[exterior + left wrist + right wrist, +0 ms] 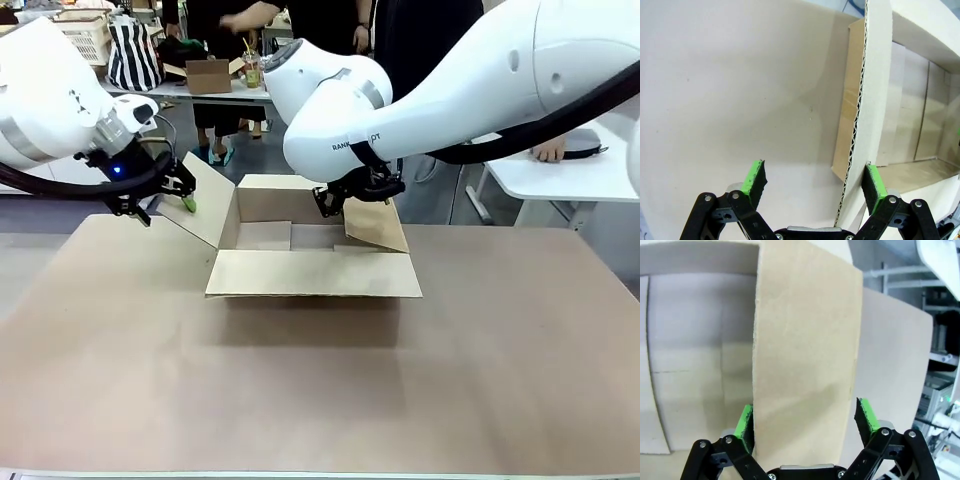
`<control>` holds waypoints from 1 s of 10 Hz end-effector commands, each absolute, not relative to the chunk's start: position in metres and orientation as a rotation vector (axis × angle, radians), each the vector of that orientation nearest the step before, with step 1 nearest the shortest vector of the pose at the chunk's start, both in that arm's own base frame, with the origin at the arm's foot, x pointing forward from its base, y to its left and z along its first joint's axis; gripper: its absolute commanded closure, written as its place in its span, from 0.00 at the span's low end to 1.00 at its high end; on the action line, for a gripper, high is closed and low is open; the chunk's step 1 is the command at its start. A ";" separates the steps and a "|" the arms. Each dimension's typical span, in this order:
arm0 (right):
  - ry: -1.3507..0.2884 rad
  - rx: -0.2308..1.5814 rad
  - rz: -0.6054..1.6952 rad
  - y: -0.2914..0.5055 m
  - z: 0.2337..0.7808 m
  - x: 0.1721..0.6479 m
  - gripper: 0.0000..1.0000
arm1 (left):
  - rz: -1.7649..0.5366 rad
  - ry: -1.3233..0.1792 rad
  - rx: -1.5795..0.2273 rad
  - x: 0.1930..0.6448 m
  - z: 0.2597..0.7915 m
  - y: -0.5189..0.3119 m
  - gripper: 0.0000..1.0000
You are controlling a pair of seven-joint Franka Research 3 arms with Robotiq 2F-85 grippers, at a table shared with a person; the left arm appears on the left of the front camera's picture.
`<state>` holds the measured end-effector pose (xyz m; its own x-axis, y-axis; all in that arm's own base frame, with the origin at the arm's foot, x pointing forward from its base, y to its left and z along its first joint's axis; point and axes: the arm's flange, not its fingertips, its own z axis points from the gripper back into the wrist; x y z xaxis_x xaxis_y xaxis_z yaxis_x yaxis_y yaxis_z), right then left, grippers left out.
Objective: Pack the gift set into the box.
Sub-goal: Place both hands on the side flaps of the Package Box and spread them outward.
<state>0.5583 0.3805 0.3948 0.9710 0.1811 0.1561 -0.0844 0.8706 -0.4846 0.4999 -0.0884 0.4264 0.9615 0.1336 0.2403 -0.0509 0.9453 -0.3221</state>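
The box (312,255) sits mid-counter (320,400), 3 flaps spread, the right one leaning inward, nothing seen inside. Left hand (183,190) is released, pads wide, straddling the left flap's edge (856,125). Right hand (335,200) likewise released around the right flap (805,365).

Box (312,272): plain brown corrugated cardboard, paler inside.
Surface (320,390): flat beige-brown, unpatterned.
Left claw (178,192): black, bright green pads (754,176); a blue light on the wrist.
Right claw (340,197): black, green pads (866,415).
Arms: glossy white, grey bands.
Bag (133,55): black-and-white vertical stripes.
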 end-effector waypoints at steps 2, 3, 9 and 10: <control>-0.169 -0.533 0.238 0.370 0.410 0.555 0.00 | 0.107 -0.270 -0.303 0.500 0.428 -0.089 0.00; -0.166 -0.534 0.258 0.362 0.416 0.552 0.00 | 0.107 -0.270 -0.303 0.500 0.428 -0.089 0.00; -0.233 -0.458 0.224 0.293 0.458 0.516 0.00 | 0.107 -0.270 -0.303 0.500 0.428 -0.089 0.00; -0.237 -0.433 0.185 0.283 0.458 0.509 0.00 | 0.107 -0.270 -0.303 0.500 0.428 -0.089 0.00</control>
<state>0.5271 0.3013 0.4686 0.9532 0.2585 0.1567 -0.1536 0.8607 -0.4855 0.5002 -0.0885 0.4268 0.9613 0.1335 0.2409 -0.0506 0.9453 -0.3222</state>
